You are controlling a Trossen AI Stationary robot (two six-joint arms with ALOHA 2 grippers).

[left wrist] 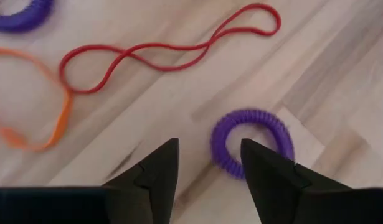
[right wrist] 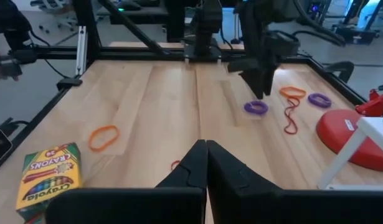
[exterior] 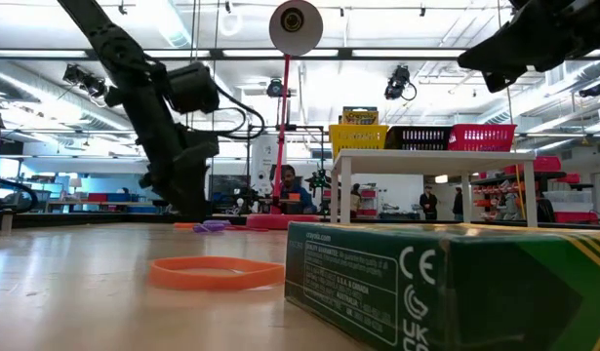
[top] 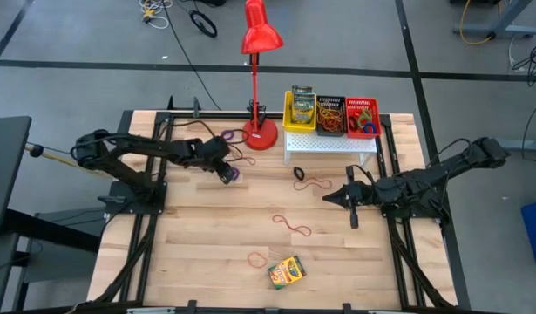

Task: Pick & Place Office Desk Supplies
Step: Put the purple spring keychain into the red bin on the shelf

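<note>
The left gripper (left wrist: 207, 177) hangs low over the table (left wrist: 340, 74), fingers apart, with the purple coil band (left wrist: 252, 144) lying flat just ahead, probably slightly off-centre. The right gripper (right wrist: 205, 163), fingers together, waits farther away.

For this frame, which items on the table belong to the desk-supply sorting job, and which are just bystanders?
Job items:
crayon box on the table
purple coil loop just ahead of the open left gripper
red rubber band
orange rubber band
yellow, black and red bins

Bystanders:
red desk lamp
white stand
</note>
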